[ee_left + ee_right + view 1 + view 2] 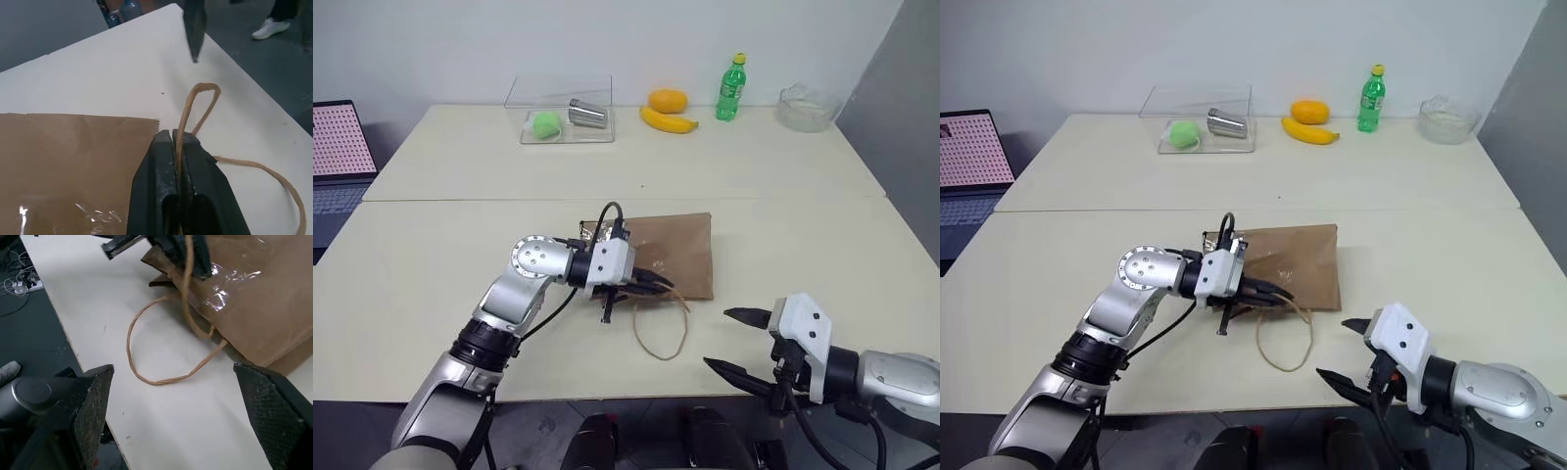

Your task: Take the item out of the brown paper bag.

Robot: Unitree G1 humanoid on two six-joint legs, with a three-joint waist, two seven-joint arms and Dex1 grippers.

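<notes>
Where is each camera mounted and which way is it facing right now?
Head pair: looks forward and down over both arms at the brown paper bag.
Left wrist: along the left pincer, shut on a handle.
Right wrist: between the open right pincer fingers toward the bag.
Shared: bag and handles.

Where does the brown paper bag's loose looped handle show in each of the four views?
Left eye view: handle on the table, below the brown paper bag.
Right eye view: same place.
Left wrist view: a loop running out from the shut left gripper.
Right wrist view: loop beside the bag.
Shared landmark: the bag's clear tape patch.
</notes>
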